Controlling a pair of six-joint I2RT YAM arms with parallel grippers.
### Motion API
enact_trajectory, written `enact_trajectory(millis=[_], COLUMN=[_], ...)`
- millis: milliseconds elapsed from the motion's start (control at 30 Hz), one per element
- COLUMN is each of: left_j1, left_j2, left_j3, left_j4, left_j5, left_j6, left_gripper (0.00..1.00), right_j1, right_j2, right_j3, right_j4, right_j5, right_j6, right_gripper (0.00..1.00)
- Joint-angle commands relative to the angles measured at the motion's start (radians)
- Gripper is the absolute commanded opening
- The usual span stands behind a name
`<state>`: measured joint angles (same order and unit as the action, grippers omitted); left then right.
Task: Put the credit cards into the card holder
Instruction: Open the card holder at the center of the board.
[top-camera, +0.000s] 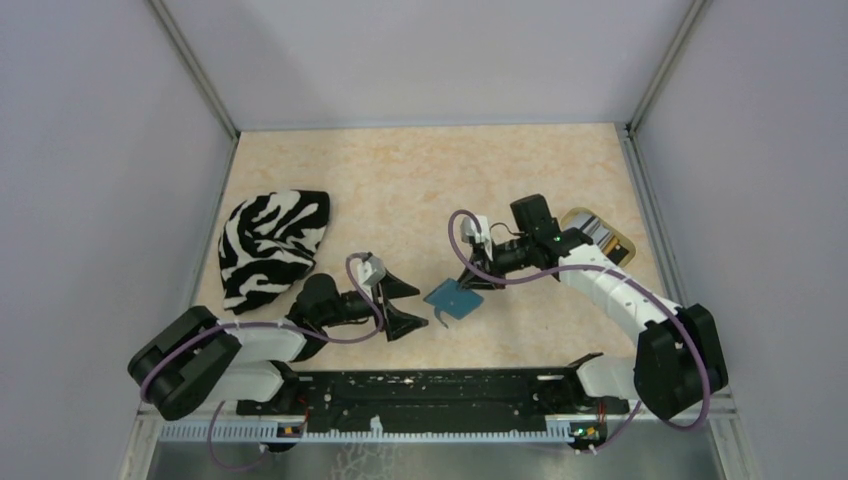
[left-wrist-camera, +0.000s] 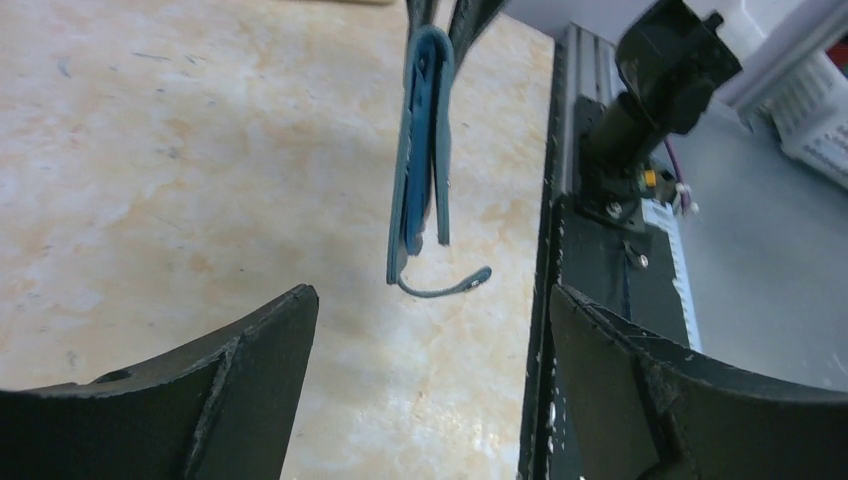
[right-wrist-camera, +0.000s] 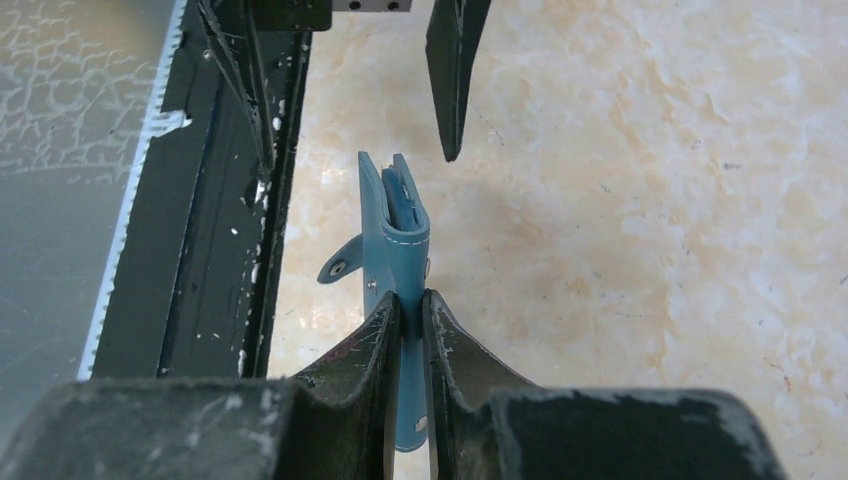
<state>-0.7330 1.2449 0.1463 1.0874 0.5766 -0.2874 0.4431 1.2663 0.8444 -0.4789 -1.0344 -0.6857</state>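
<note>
Beside front rail (right-wrist-camera: 220, 200), right gripper (right-wrist-camera: 410, 300) pinches card holder (right-wrist-camera: 395, 240) by one edge

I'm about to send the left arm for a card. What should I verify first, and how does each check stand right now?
1. Right gripper clamped on the card holder: ok, fingers closed on its edge.
2. Left gripper free: ok, jaws wide apart with nothing between them.
3. Holder spread enough to take a card: not ok, its flaps stand nearly together.
4. Snap tab out of the way: ok, it hangs loose to one side.
5. Credit cards located: cannot tell, something shiny lies in the beige tray, half hidden by the right arm.
</note>
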Motion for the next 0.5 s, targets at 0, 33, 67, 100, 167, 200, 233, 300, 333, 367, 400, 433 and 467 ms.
enact_trajectory(millis=[0, 33, 67, 100, 167, 200, 233, 300, 333, 367, 400, 433, 467], left_j1=[0.004, 0.004, 0.004, 0.004, 0.004, 0.004, 0.003, 0.003, 0.003, 0.003, 0.003, 0.002, 0.0], left_j2=[0.08, 0.102, 0.136, 0.153, 0.208, 0.23, 0.251, 0.287, 0.302, 0.314, 0.325, 0.336, 0.346], left_j3=[-0.008, -0.023, -0.029, -0.023, 0.005, 0.018, 0.026, 0.034, 0.037, 0.042, 0.048, 0.054, 0.061], left_j4=[0.097, 0.183, 0.231, 0.259, 0.279, 0.291, 0.314, 0.379, 0.411, 0.435, 0.453, 0.467, 0.483], left_j5=[0.178, 0.183, 0.183, 0.186, 0.204, 0.21, 0.213, 0.219, 0.221, 0.226, 0.229, 0.236, 0.243], left_j6=[0.088, 0.1, 0.104, 0.103, 0.094, 0.084, 0.072, 0.051, 0.04, 0.029, 0.012, 0.0, -0.007], left_gripper=[0.91, 0.91, 0.9, 0.88, 0.8, 0.77, 0.74, 0.7, 0.68, 0.65, 0.63, 0.62, 0.59], right_j1=[0.006, 0.007, 0.007, 0.006, 0.007, 0.008, 0.008, 0.007, 0.008, 0.008, 0.007, 0.008, 0.007], right_j2=[-0.015, -0.013, -0.011, -0.008, -0.005, -0.004, -0.002, -0.002, -0.002, 0.0, 0.001, 0.002, 0.004], right_j3=[0.007, 0.009, 0.011, 0.012, 0.017, 0.019, 0.02, 0.019, 0.018, 0.018, 0.019, 0.019, 0.02], right_j4=[-0.066, -0.074, -0.08, -0.084, -0.1, -0.109, -0.114, -0.115, -0.114, -0.114, -0.115, -0.116, -0.116], right_j5=[-0.123, -0.139, -0.149, -0.159, -0.174, -0.18, -0.185, -0.19, -0.191, -0.19, -0.192, -0.192, -0.192], right_j6=[-0.15, -0.16, -0.164, -0.168, -0.18, -0.187, -0.191, -0.193, -0.193, -0.193, -0.193, -0.193, -0.193], right_gripper=[0.11, 0.11, 0.11, 0.11, 0.11, 0.11, 0.11, 0.11, 0.11, 0.11, 0.11, 0.11, 0.11])
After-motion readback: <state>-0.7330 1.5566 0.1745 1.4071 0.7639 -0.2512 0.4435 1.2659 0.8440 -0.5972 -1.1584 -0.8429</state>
